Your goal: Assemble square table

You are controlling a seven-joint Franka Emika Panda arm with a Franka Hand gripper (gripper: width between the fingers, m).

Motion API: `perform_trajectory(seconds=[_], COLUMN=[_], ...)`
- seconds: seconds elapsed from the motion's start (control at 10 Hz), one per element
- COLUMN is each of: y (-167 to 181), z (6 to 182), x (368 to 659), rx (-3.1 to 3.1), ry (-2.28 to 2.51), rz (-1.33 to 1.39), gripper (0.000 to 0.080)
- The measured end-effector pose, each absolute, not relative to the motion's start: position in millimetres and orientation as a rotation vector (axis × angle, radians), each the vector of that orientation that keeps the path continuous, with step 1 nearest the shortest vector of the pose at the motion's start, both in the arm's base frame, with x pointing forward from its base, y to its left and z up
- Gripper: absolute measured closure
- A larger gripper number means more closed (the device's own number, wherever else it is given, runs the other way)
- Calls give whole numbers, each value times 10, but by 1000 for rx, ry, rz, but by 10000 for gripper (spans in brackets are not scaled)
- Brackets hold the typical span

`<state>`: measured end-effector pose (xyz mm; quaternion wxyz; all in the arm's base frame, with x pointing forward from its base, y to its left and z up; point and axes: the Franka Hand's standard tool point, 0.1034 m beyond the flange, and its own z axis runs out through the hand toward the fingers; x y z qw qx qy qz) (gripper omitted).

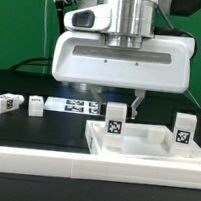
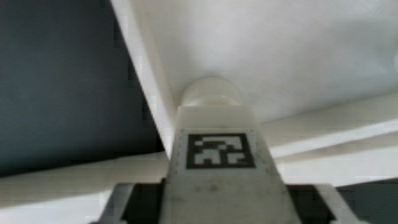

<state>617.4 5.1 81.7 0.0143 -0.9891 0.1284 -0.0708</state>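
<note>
Gripper point(image 1: 111, 95) straddles one tagged leg point(image 2: 219, 150) above the square tabletop point(image 1: 143, 151), jaws hugging both sides. They're pinching it. Probably pressing it down into the tabletop.

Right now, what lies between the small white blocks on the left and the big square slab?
In the exterior view, the marker board, a flat strip of printed tags, lies between the loose legs and the slab.
</note>
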Motion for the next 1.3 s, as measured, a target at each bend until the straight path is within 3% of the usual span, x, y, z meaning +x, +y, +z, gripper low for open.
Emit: perform_trajectory(seconds=[0.7,1.3], y=[132,123], z=[798,794], x=[6148,6160], rx=[-2636,-2263], ry=[1540,1965], rz=[-196,-149], gripper=[509,509])
